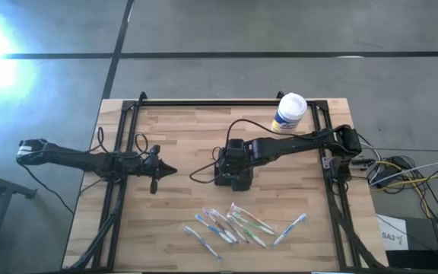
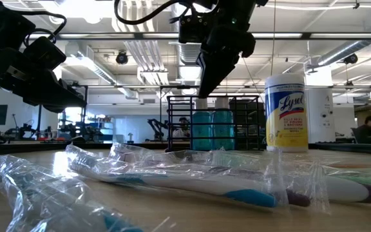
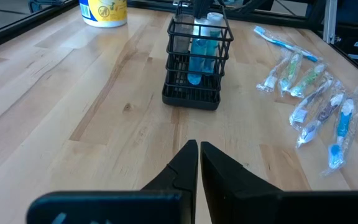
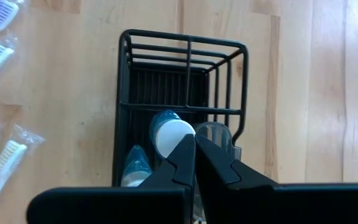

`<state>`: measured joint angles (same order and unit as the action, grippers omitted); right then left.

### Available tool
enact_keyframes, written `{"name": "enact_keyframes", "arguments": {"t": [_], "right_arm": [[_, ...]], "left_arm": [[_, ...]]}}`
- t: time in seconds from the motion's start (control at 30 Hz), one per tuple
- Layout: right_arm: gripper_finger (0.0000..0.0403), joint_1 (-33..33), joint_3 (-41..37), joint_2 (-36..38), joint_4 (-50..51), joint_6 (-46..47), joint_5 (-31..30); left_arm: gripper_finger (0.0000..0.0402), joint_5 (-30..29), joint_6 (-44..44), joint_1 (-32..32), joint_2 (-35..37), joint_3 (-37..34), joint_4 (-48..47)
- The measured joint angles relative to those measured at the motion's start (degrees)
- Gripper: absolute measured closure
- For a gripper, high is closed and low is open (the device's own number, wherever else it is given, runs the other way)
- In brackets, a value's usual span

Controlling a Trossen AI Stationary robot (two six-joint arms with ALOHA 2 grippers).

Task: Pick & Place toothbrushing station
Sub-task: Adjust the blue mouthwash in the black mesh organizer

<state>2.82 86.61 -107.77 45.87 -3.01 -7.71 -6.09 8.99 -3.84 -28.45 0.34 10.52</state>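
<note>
The toothbrushing station (image 3: 194, 68) is a black wire holder that stands upright on its base at the middle of the wooden table, with blue bottles (image 3: 199, 53) inside. It also shows in the right wrist view (image 4: 185, 43) and the low view (image 2: 179, 122). My right gripper (image 4: 195, 144) is shut and points down right over the holder's top (image 2: 205, 90), above a white-capped bottle (image 4: 171, 135). My left gripper (image 3: 199, 149) is shut and empty, to the left of the holder (image 1: 172, 170), pointing at it. My right gripper's shut fingertips stand at the height of the holder's top rim, coming from above. I cannot tell whether they touch the holder or a bottle in it.
Several wrapped toothbrushes (image 1: 238, 224) lie scattered on the table near its front edge, to the right of the left gripper's line (image 3: 316, 93). A white-and-yellow round canister (image 1: 290, 112) stands at the far right. A black frame (image 1: 226, 102) runs along the table's edges.
</note>
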Motion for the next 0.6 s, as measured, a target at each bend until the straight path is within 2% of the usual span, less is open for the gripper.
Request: {"name": "enact_keyframes", "arguments": {"t": [0.6], "right_arm": [[0.0394,-0.1,0.0,0.2,-0.1,-0.4,0.0]], "left_arm": [[0.0378,0.0,0.0,0.0,0.0,0.0,0.0]]}}
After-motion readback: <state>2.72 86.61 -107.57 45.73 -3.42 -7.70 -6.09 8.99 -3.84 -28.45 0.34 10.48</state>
